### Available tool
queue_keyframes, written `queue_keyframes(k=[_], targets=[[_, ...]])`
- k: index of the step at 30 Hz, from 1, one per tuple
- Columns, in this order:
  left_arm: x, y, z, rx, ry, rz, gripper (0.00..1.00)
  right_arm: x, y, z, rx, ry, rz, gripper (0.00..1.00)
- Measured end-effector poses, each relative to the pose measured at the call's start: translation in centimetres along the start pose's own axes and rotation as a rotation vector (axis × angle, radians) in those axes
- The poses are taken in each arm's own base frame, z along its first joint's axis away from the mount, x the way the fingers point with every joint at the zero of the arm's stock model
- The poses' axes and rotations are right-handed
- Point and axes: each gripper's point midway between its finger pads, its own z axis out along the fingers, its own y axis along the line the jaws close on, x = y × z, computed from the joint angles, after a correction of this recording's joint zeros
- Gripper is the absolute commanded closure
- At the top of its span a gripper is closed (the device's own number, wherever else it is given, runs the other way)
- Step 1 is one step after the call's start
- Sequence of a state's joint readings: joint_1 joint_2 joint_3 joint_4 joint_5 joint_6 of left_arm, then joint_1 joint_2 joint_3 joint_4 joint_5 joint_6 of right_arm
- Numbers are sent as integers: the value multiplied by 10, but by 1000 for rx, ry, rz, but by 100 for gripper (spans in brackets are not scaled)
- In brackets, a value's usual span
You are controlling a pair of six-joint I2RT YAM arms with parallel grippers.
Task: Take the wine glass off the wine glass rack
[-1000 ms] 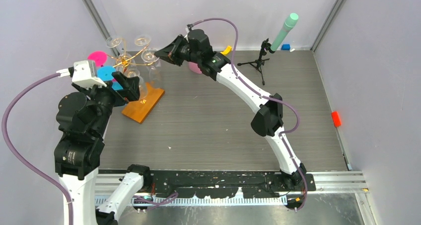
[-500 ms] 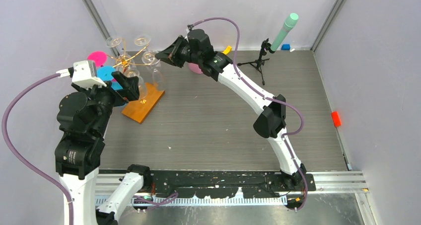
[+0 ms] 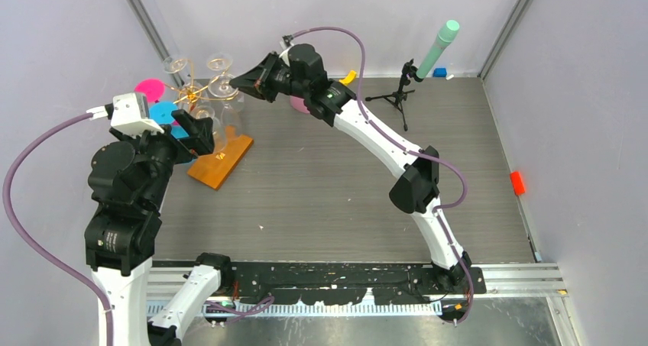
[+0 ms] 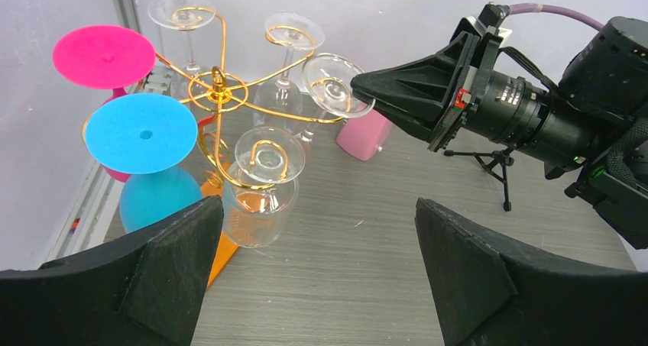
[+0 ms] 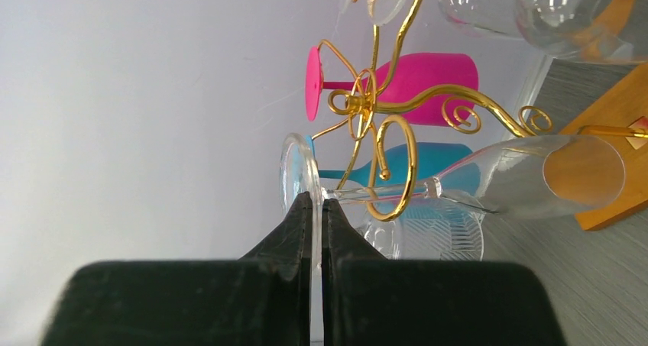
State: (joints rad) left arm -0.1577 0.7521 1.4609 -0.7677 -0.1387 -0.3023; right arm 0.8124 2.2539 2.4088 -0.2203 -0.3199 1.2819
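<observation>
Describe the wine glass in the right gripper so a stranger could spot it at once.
Look to the gold wire rack at the far left of the table. Of the glasses hanging upside down from it, the wine glass is the clear one nearest the right gripper, the only one with its foot pinched.

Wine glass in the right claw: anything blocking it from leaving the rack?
Nothing between right gripper and wine glass; it pinches the foot. Only the gold curl of the wine glass rack, around the stem, holds it.

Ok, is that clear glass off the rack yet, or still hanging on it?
Still on. The wine glass stem sits inside the rack loop; the right hand pinches its foot.
</observation>
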Motion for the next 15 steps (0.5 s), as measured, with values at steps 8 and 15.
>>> queue_keyframes(k=[8,15], targets=[[3,1,0,-2,6,1,0,1,14,3,-58,-1,-11,100],[3,1,-2,-1,1,1,0,-8,16,12,-86,-43,-38,100]])
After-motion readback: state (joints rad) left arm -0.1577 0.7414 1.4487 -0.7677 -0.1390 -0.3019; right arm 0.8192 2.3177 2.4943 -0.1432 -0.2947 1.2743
